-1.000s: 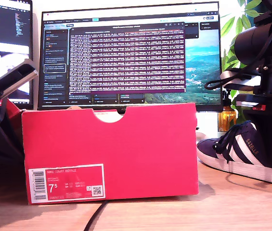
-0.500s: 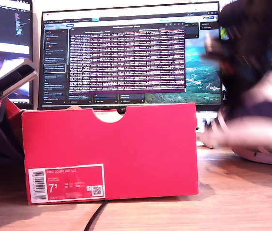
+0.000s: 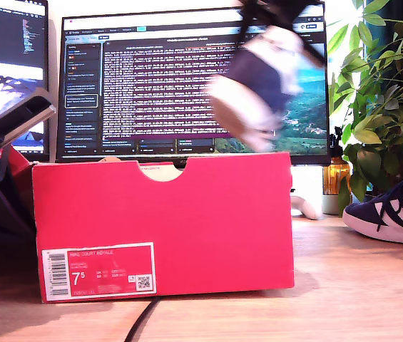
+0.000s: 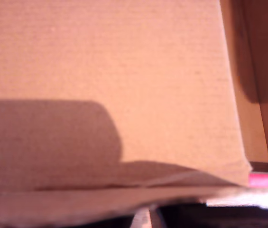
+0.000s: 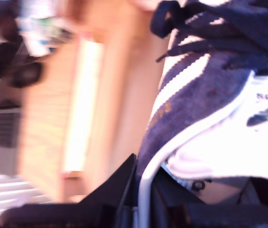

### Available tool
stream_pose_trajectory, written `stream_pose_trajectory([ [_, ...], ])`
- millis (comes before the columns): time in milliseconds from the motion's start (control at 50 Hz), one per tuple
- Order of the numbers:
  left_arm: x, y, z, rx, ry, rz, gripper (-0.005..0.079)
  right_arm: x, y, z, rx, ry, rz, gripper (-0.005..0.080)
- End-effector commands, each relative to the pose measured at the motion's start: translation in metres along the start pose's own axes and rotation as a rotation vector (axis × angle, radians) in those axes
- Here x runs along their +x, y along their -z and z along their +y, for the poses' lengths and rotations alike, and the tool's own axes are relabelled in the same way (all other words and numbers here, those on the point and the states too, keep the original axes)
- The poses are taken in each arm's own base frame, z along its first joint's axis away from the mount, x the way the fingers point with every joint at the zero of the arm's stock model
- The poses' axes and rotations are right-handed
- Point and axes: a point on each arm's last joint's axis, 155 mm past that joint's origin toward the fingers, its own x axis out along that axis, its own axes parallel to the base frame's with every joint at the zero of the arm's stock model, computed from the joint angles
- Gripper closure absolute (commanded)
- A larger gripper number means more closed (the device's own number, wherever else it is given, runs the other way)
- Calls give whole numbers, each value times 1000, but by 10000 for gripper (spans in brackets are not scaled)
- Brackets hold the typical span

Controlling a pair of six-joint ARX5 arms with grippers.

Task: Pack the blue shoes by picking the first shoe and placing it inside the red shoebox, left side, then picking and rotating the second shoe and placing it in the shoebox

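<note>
Exterior view has my second gripper (image 5: 141, 209), fingers clamped on one blue shoe (image 3: 258, 82), above the red shoebox (image 3: 162, 228), toe tipped boxward.

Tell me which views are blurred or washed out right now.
Exterior view: the lifted shoe is motion-smeared, while the red shoebox is sharp. Second wrist view: soft and smeared, white shoe lining overexposed. First wrist view: sharp enough but fills with cardboard and a dark shadow.

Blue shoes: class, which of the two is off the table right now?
The blurred blue shoe held up above the red shoebox; the other blue shoe rests on the table at the exterior view's right.
</note>
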Motion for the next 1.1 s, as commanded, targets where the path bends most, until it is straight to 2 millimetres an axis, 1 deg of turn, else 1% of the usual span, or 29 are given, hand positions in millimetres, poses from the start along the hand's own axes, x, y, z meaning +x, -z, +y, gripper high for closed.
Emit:
stream_pose_trajectory([
  [0, 0, -4, -3, 7, 4, -11, 762, -12, -18, 31, -30, -77, -79, 765],
  [100, 0, -5, -3, 7, 0, -16, 762, -3, -19, 44, -26, -109, -94, 765],
  [260, 0, -5, -2, 24, -3, -19, 762, 16, -13, 54, -35, -130, -80, 765],
  [380, 0, -6, -1, 58, -11, -26, 762, 34, -3, 55, -29, -129, -45, 765],
  [540, 0, -6, -1, 59, -10, -27, 762, 60, 14, 53, -33, -116, 7, 765],
  [620, 0, -7, -1, 59, -10, -27, 762, 72, 21, 48, -30, -101, 31, 765],
  [760, 0, -6, -1, 59, -10, -27, 762, 94, 32, 33, -17, -59, 68, 765],
  [980, 0, -7, -1, 58, -9, -27, 762, 120, 47, 12, -6, -13, 122, 765],
  [1080, 0, -7, -1, 59, -9, -27, 762, 129, 54, 7, -3, -2, 142, 765],
])
